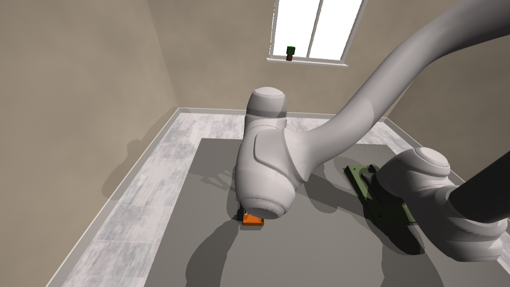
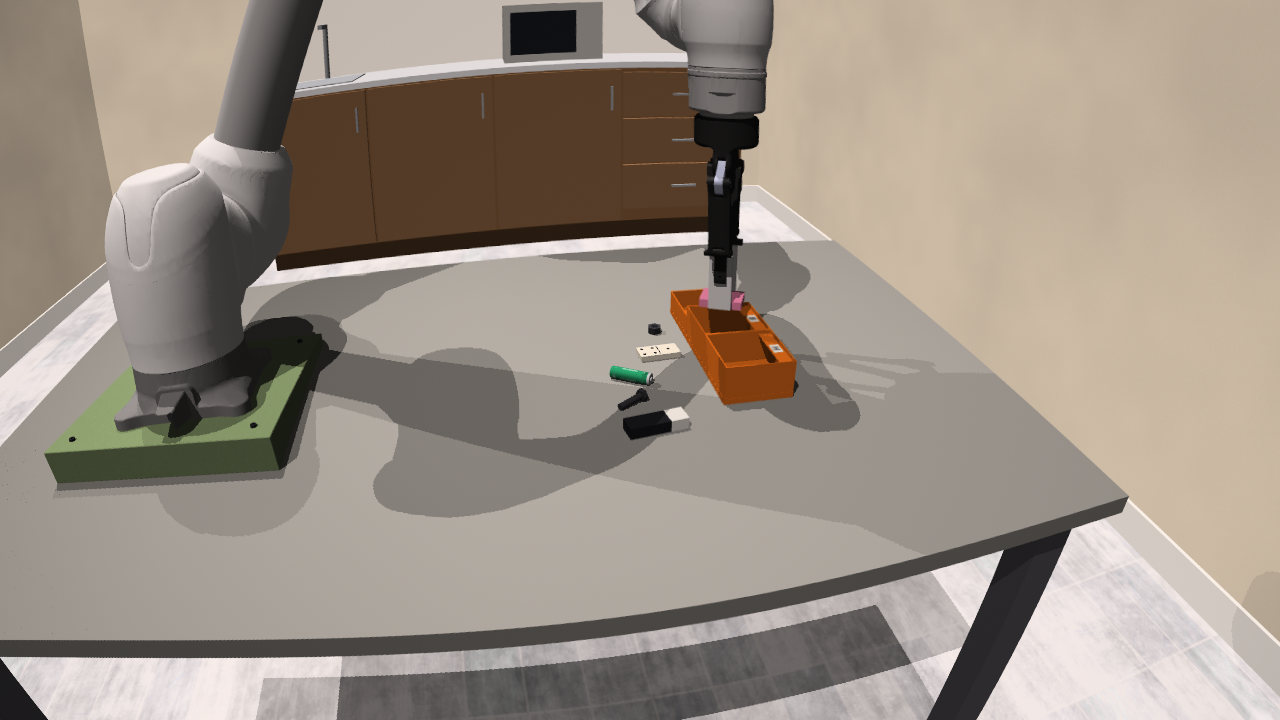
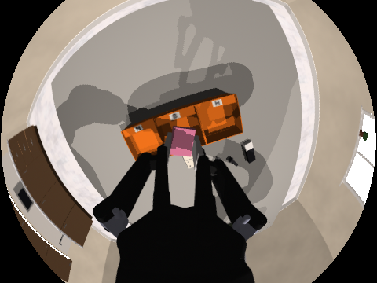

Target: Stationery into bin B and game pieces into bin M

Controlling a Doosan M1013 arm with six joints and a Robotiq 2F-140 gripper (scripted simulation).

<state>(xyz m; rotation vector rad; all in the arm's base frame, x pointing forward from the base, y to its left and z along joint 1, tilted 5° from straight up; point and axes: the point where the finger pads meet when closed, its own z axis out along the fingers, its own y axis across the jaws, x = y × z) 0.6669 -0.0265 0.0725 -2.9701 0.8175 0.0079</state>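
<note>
My gripper is shut on a pink eraser and holds it just above a row of three joined orange bins. The eraser hangs over the far half of the row. The bin labels each show a letter. A cream domino lies on the table left of the bins. A black-and-white block lies nearer the front. In the top view the arm hides the gripper and most of the bins.
A green cylinder, a black bolt and a small black nut lie left of the bins. The arm's base stands on a green plate at the table's left.
</note>
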